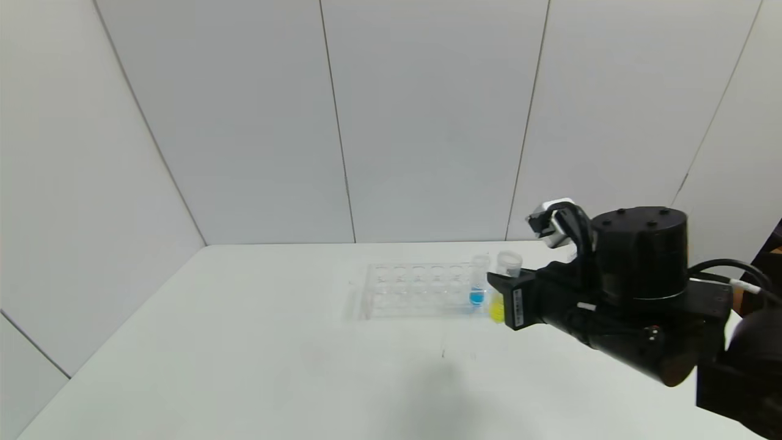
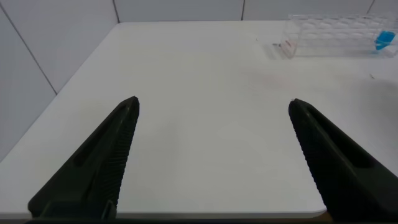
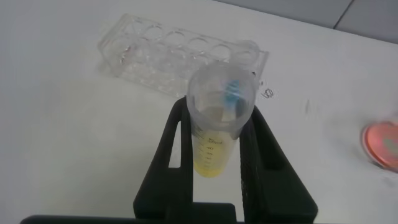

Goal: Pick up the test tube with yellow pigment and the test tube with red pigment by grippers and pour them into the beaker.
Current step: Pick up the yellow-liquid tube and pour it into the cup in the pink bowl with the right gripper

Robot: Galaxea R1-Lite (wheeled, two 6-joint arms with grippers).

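A: Where is the test tube with yellow pigment [image 3: 219,124] at this point?

B: It stands upright between the two black fingers [image 3: 169,155] of the right hand [image 3: 217,163], clenched on it about halfway up its length. In the head view that right hand sits at the right end of the clear rack [image 1: 415,290] on the worktop [image 1: 244,354], with the yellow tip showing just below the fingers.

A: And the left hand [image 2: 214,155]?

B: Released, its fingers spread wide, hovering low over bare worktop well apart from the rack. It looks idle.

A: How do you expect the tube to handle?

B: Light, I'd judge: thin clear plastic with only a little liquid at the round bottom. Stiff enough, but smooth and rounded, so it could twist or slide between flat pads. A mid-body hold like this one seems sensible: clear of the open mouth, and above the liquid, so tipping stays controlled.

A: What about the other tubes?

B: A blue-liquid tube [image 1: 477,287] remains in the rack just beside the held one. I cannot make out the test tube with red pigment in any view. A clear vessel, likely the beaker [image 1: 509,264], stands just behind the right hand, and a pink dish [image 3: 381,143] lies off to one side.

A: Risk?

B: Spilling if it tilts early, or knocking the light rack.
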